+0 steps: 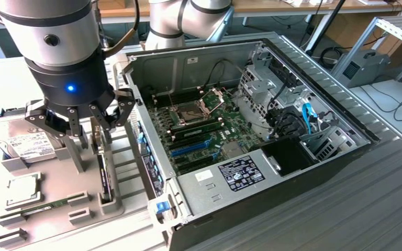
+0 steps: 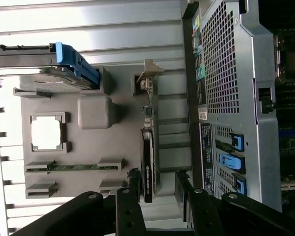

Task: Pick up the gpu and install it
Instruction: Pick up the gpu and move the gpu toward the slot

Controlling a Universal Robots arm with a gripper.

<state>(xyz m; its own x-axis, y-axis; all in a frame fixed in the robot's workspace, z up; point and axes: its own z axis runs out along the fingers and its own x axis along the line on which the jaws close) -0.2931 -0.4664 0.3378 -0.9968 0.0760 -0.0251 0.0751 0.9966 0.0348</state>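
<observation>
The gpu (image 1: 102, 170) is a thin black card standing on edge in a slot of the grey parts holder (image 1: 54, 230), beside the open PC case (image 1: 313, 157). Seen edge-on in the wrist view, the gpu (image 2: 148, 147) has its silver bracket (image 2: 148, 73) at the far end. My gripper (image 1: 82, 123) hangs just above the card with its black fingers spread. In the wrist view the gripper (image 2: 157, 194) straddles the card's near end, one finger on each side, with a gap showing. The motherboard's blue slots (image 1: 187, 149) lie inside the case.
On the holder lie a silver hard drive (image 1: 26, 141), a CPU (image 1: 21, 189) and a green RAM stick (image 1: 47, 206). The case's rear wall (image 2: 226, 98) stands close beside the card. Blue cables (image 1: 305, 117) sit inside the case. Ribbed metal table (image 1: 368, 198) surrounds everything.
</observation>
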